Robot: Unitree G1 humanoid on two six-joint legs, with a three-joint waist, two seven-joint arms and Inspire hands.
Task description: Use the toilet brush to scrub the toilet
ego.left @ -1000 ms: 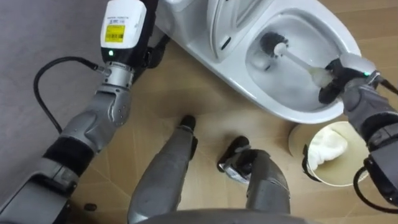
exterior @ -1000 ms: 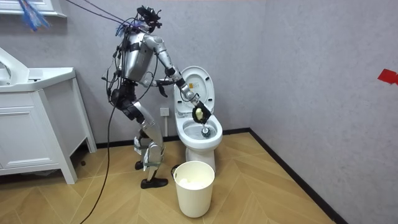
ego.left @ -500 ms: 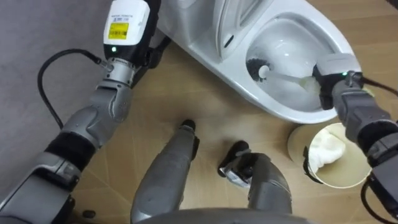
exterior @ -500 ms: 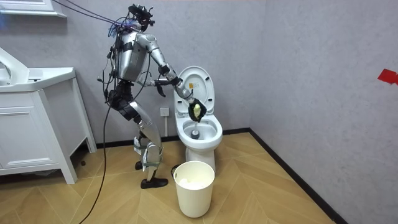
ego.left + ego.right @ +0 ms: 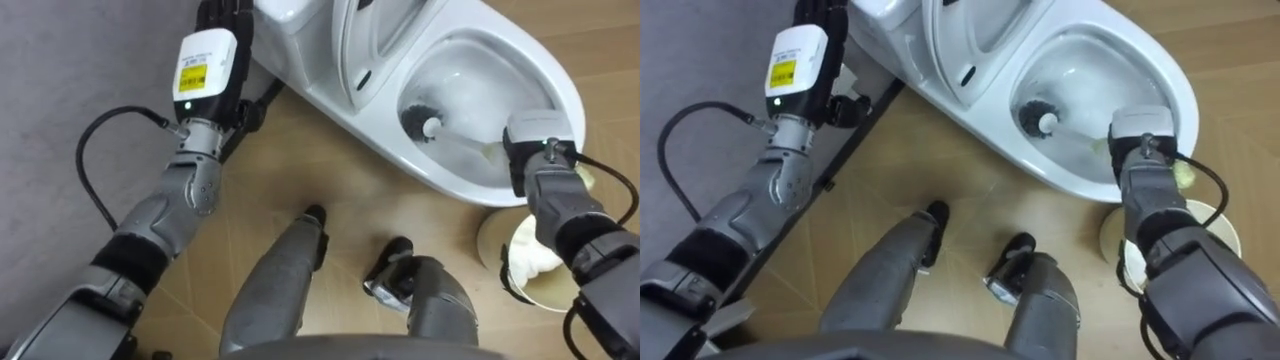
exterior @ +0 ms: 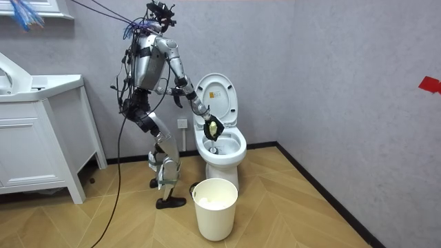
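In the toilet bowl (image 5: 440, 182) we see the brush (image 5: 420, 118) head against the inner wall, right hand (image 5: 538, 150) fingers curled round its handle. Scrubbing looks underway, we judge; more passes remain.

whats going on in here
The robot stands at the toilet, whose lid is up. Its right hand grips the toilet brush, and the dark brush head is down inside the bowl. Its left hand is raised beside the tank and touches nothing of the task. A white bin stands on the floor next to the toilet.
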